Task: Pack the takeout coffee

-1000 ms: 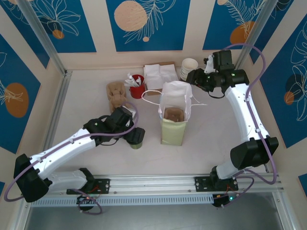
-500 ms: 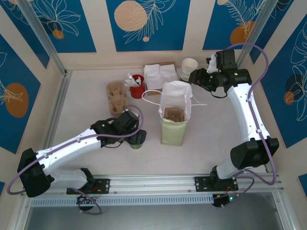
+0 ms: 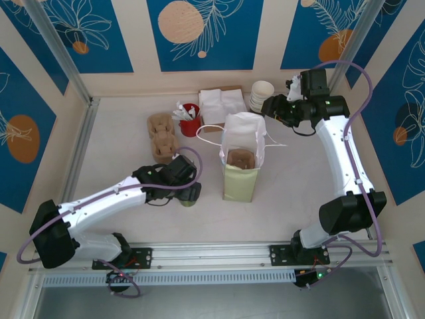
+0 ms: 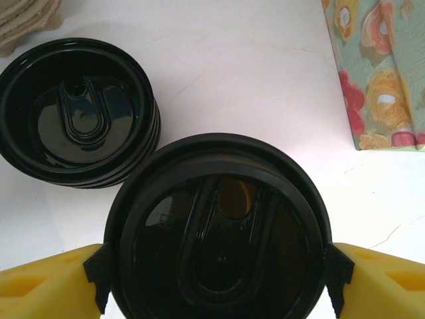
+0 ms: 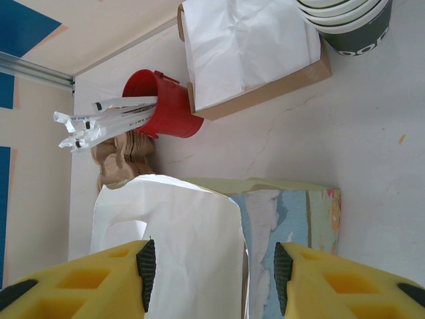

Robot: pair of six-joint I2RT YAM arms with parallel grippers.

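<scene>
Straddling takeout coffee [image 4: 216,232] with left gripper [image 4: 216,282]: jaws wide, pads [image 4: 97,278] at lid rim; I cannot tell if gripping. Cup stands on table [image 4: 232,53] beside lid stack [image 4: 76,113], outside floral bag [image 4: 378,73]. Right gripper [image 5: 211,266] half open, empty. Lift, bagging left.

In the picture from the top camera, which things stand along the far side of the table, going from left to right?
brown cup carriers → red cup with straws → white napkins → stack of cream cups
</scene>
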